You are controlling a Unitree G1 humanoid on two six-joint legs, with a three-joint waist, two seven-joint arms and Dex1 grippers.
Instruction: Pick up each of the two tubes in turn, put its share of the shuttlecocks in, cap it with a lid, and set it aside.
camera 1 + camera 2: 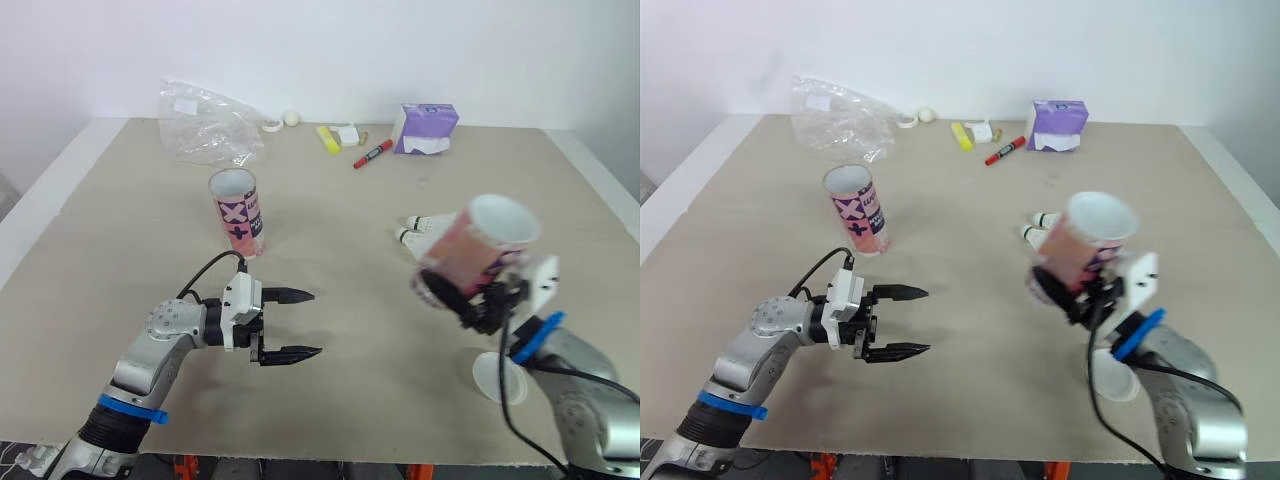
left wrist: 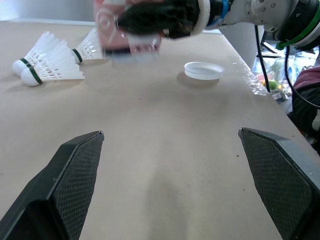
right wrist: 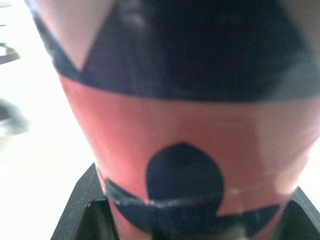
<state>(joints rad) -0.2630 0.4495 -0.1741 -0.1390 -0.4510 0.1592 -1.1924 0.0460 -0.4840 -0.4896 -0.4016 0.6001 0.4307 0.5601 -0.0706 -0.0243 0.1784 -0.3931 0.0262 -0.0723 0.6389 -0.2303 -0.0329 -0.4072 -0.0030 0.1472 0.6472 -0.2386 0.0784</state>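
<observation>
— Left gripper (image 1: 316,323) is closest in, low over the table (image 1: 120,260); its fingers are spread wide with nothing between them; where is the tube?
— Up off the table in the right gripper (image 1: 462,300); those fingers are clamped round the lower part of the pink tube (image 1: 483,243); it is tilted, with its open mouth raised and leaning toward the robot's right and its base toward the left.
— And the shuttlecocks (image 1: 416,229)?
— On the table just beyond the held tube, lying on their sides, corks toward the robot's left; the right arm is nearer but occupied, so I judge the fetching falls to the left, reaching forward and rightward.
— Anything in the way?
— Only the held tube itself, which hangs near that path; the white lid (image 1: 498,378) lies under the right arm, apart from the shuttlecocks; the second tube (image 1: 238,215) stands upright beyond the left gripper, off the line; the plastic bag (image 1: 205,125), purple tissue pack (image 1: 427,128) and red marker (image 1: 372,154) lie along the far edge, well apart.
</observation>
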